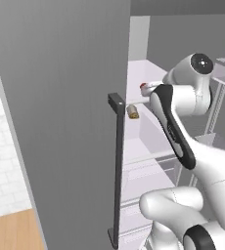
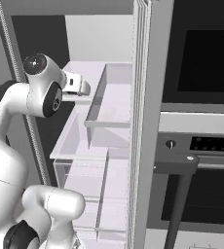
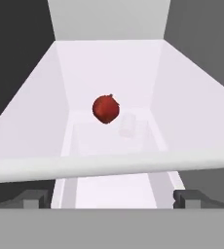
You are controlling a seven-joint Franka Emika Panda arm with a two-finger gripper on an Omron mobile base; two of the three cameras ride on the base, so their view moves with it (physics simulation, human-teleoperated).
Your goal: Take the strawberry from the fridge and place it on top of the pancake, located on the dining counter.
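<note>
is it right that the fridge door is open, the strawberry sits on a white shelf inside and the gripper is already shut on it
Not quite. The fridge is open and the strawberry sits on the white shelf, but the gripper is open and short of it. The hand view shows its finger tips spread wide with the fruit untouched ahead.

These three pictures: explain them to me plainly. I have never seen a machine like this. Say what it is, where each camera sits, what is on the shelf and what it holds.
It is a white robot arm reaching into an open grey fridge. Two cameras ride behind the arm, to its left and right. The third sits on the hand, looking along the gripper, whose dark fingertips stand wide open and hold nothing. On the white shelf ahead lies the strawberry, small and dark red. The left camera also shows a small tan cylinder nearby. The right camera shows a black-glass oven beside the fridge.
</note>
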